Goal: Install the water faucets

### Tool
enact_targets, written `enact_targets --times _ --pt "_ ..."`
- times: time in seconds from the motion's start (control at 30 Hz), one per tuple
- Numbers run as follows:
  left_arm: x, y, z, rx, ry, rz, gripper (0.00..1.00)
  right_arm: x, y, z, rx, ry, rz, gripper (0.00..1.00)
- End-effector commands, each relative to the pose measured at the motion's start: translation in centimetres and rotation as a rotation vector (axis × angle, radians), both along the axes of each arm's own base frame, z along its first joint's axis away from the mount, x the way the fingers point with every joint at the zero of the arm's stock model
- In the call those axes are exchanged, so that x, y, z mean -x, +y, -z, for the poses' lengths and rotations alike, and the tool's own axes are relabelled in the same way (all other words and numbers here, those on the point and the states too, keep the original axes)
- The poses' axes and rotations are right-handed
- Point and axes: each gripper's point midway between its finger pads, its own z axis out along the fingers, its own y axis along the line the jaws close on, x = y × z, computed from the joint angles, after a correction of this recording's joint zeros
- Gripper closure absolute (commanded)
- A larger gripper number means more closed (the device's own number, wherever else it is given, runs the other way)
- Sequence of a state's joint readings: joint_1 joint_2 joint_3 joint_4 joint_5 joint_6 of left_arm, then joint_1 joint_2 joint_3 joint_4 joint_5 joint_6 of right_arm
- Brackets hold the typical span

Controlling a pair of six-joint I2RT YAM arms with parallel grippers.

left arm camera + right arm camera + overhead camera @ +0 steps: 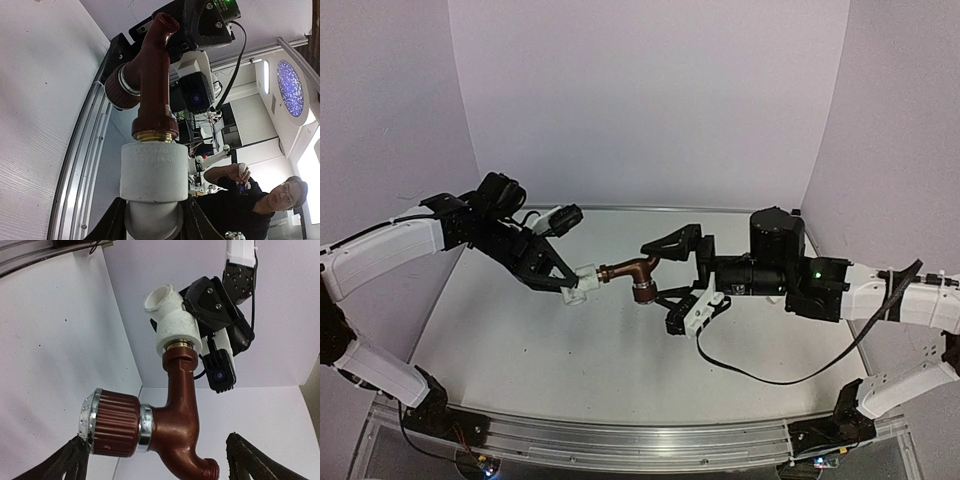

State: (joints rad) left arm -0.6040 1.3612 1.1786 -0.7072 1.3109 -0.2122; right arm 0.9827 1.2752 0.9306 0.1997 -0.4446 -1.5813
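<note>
A dark reddish-brown water faucet (628,271) with a ribbed knob hangs in the air above the table's middle. Its threaded end sits in a white pipe fitting (582,283). My left gripper (572,287) is shut on that fitting. In the left wrist view the fitting (154,170) fills the space between the jaws of the left gripper (154,222), and the faucet (151,85) points away. My right gripper (660,286) is open, with a finger on each side of the faucet. In the right wrist view the faucet (179,415) hangs between the wide-spread fingers of the right gripper (155,450). One finger is close by the knob's chrome rim.
The white table (520,350) has purple walls on three sides and an aluminium rail (620,440) along the near edge. The right arm's black cable (770,375) loops over the table. A person (260,195) shows beyond the rail in the left wrist view.
</note>
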Motion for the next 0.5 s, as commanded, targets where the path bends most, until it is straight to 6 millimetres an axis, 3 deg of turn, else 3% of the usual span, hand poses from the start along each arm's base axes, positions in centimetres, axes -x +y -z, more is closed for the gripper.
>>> enact_targets --times 0.0,0.2,0.33,0.47 --pt "0.6 0.0 -2.7 0.085 0.013 0.059 1.0 0.0 1.3 -2.6 -0.062 -0.139 -0.018 0.07" --pt "0.8 0.0 -3.1 0.101 0.016 0.075 1.0 0.4 2.8 -2.3 -0.066 -0.172 -0.053 0.13" --pt "0.6 -0.1 -2.4 0.084 0.018 0.064 1.0 1.3 3.2 -3.0 -0.096 -0.121 -0.096 0.29" --pt "0.0 -0.2 -1.7 0.056 -0.051 0.019 1.0 2.1 3.2 -4.3 -0.123 0.081 -0.107 0.43"
